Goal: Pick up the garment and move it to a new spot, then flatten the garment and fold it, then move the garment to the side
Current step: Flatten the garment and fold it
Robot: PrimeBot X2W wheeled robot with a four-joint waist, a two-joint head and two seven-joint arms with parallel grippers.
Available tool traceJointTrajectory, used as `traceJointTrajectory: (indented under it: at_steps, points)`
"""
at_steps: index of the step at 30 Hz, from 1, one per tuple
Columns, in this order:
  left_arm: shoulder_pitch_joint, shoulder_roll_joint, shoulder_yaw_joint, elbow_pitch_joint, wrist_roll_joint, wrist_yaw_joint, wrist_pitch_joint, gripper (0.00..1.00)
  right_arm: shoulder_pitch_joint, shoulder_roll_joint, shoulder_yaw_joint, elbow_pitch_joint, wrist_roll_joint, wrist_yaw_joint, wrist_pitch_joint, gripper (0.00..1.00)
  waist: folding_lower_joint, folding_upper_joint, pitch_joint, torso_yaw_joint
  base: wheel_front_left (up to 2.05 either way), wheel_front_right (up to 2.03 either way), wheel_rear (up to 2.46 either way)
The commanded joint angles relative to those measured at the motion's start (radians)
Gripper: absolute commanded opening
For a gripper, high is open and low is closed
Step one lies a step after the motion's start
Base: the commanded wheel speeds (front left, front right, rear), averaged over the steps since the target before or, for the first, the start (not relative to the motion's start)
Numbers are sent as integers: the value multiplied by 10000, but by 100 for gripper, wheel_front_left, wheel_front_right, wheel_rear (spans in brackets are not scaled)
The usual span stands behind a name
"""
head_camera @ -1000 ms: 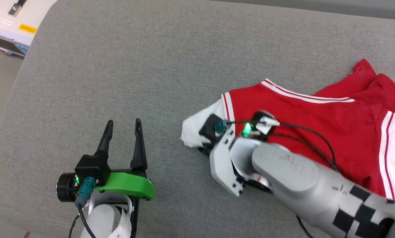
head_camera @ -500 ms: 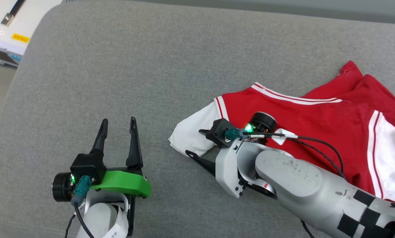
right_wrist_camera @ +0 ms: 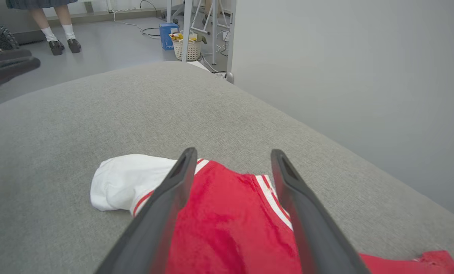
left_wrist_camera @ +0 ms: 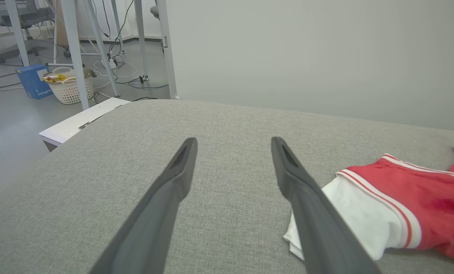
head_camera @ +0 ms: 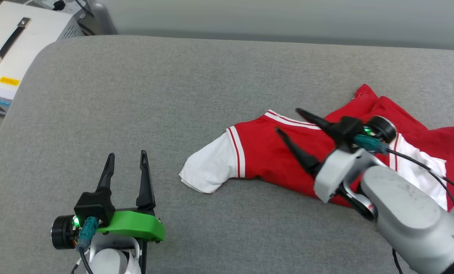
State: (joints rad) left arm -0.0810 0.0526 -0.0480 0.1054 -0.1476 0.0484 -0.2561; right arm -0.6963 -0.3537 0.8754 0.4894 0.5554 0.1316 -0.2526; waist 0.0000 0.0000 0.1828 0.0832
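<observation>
now the right claw [head_camera: 287,120] hovers spread over the garment [head_camera: 265,152], left claw [head_camera: 127,154] spread too, both empty; best pinch opposite edges and tug outward, gently.

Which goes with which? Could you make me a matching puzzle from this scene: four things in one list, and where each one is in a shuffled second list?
Things:
1. left end effector
2. right end effector
3. garment
4. white case

Places:
A. lying rumpled on the grey pad
B. open, above the garment
C. past the pad's far left corner
D. open, above bare pad

Pairs: 1-D, 2-B, 3-A, 4-C
</observation>
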Motion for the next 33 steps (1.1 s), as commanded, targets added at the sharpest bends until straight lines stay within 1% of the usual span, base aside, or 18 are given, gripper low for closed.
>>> traceJointTrajectory:
  at_steps: [1,4,5,8,10,14,16,22,25,27,29,31,33]
  points:
    - [136,-24,62,-61,127,-49,-57,100,539,66,-724,-301,-385,-9,-82,100,0,0,-195,-219,0,0,0]
    - [221,-24,90,-77,185,-95,-57,100,1695,214,-2666,-1079,-1498,-9,-87,100,0,0,-296,-343,0,0,0]
    - [244,-24,91,-79,197,-106,-57,100,2030,296,-3164,-1298,-1779,-9,-87,100,0,0,-328,-370,0,0,0]
    - [324,-24,90,-73,249,-135,-57,100,3152,652,-4835,-2097,-2812,-9,-89,100,0,0,-454,-459,0,0,0]
    - [381,-24,98,-62,276,-146,-57,100,3836,1013,-5831,-2589,-3231,-9,-89,100,0,0,-550,-505,0,0,0]
    - [506,-24,111,-52,338,-163,-57,100,4974,1519,-7269,-3498,-4201,-9,-90,100,0,0,-752,-574,0,0,0]
    - [571,-24,109,-52,369,-176,-57,100,5492,1842,-7888,-3844,-4470,-9,-90,100,0,0,-855,-588,0,0,0]
    - [722,-24,111,-38,430,-209,-57,100,6736,2483,-9126,-4509,-4925,-9,-90,100,0,0,-1068,-583,0,0,0]
    - [757,-24,117,-52,440,-198,-57,100,6922,2577,-9659,-4725,-5001,-9,-91,100,0,0,-1094,-594,0,0,0]
    - [774,-24,129,-76,450,-178,-57,100,6804,2466,-9992,-4871,-5035,-9,-91,100,0,0,-1099,-625,0,0,0]
    - [784,-24,127,-96,471,-172,-57,100,6541,2198,-10263,-4925,-4940,-9,-91,100,0,0,-1089,-646,0,0,0]
    - [776,-24,118,-107,498,-178,-57,100,6168,1758,-10410,-4857,-4743,-9,-91,100,0,0,-1055,-650,0,0,0]
    - [748,-24,129,-121,511,-181,-57,100,5795,1231,-10279,-4664,-4529,-9,4,100,0,0,-1004,-652,0,0,0]
